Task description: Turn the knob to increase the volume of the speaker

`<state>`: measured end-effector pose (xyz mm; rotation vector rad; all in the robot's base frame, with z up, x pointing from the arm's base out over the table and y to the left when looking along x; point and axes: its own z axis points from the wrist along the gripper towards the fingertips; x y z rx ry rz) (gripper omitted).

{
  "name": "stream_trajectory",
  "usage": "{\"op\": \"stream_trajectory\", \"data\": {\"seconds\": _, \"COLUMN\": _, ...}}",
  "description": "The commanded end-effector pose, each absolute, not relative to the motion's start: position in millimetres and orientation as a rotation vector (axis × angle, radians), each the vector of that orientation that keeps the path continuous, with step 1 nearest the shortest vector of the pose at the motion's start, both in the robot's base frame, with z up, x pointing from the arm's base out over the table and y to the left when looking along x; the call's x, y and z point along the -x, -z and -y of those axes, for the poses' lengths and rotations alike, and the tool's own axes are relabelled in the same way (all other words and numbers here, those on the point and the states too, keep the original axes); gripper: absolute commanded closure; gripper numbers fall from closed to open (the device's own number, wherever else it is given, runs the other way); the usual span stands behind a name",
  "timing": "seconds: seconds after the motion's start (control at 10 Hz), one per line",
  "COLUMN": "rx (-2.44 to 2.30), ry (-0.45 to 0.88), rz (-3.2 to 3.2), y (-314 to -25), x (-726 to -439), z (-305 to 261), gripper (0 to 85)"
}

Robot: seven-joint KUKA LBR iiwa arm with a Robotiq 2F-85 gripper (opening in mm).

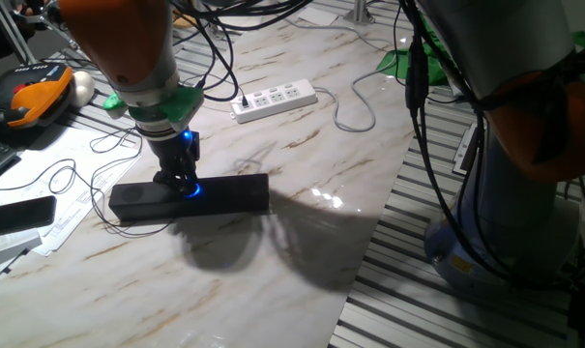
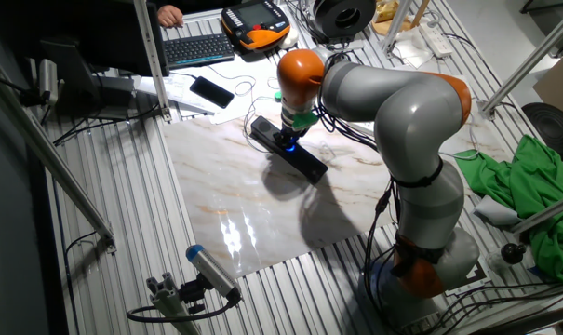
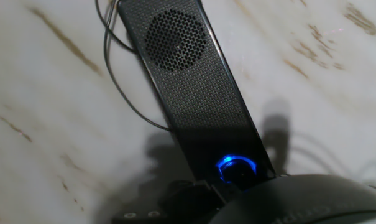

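Knob (image 3: pixel 236 168) sits right at the bottom of my hand view, blue ring lit, partly covered by the dark body of the hand. It's set in the speaker (image 3: pixel 194 87), which runs up and left from there, round mesh grille at the far end, thin black cable (image 3: pixel 122 93) looping off its left side. Speaker lies flat on the marble worktop (image 1: pixel 302 232).

From one fixed view, gripper (image 1: pixel 181 179) is straight down on the speaker's middle, blue glow at its tip, fingers at the knob. I can't tell whether they're pinching it or just resting around it; the hand blocks the contact in every view.

The other fixed view agrees: gripper (image 2: pixel 288 140) on the speaker (image 2: pixel 290 149) near the far edge of the worktop (image 2: pixel 244 205), arm arching over from its base on the right.

Outward: white power strip (image 1: pixel 275 100) lies well apart from the speaker, further back on the worktop. Black smartphone (image 1: pixel 16 215) rests on papers off the left edge. Orange-and-black pendant (image 1: pixel 31 97) beyond that. Green cloth (image 2: pixel 532 186) by the arm's base.
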<state>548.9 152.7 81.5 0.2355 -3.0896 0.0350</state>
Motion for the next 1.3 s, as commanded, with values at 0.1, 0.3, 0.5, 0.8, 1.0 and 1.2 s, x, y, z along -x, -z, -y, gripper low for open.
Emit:
{"op": "stream_trajectory", "data": {"seconds": 0.1, "rx": -0.273, "ry": -0.03, "rz": 3.087, "y": -82, "x": -549, "z": -152, "gripper": 51.0}}
{"op": "stream_trajectory", "data": {"seconds": 0.3, "rx": -0.278, "ry": -0.023, "rz": 3.085, "y": -82, "x": -549, "z": -153, "gripper": 51.0}}
{"op": "stream_trajectory", "data": {"seconds": 0.5, "rx": -0.264, "ry": -0.025, "rz": 3.086, "y": -82, "x": -549, "z": -153, "gripper": 51.0}}
{"op": "stream_trajectory", "data": {"seconds": 0.8, "rx": -0.23, "ry": -0.031, "rz": 3.09, "y": -84, "x": -550, "z": -153, "gripper": 34.0}}
{"op": "stream_trajectory", "data": {"seconds": 1.0, "rx": -0.228, "ry": -0.036, "rz": 3.09, "y": -90, "x": -550, "z": -155, "gripper": 34.0}}
{"op": "stream_trajectory", "data": {"seconds": 1.2, "rx": -0.242, "ry": -0.049, "rz": 3.087, "y": -110, "x": -546, "z": -157, "gripper": 34.0}}
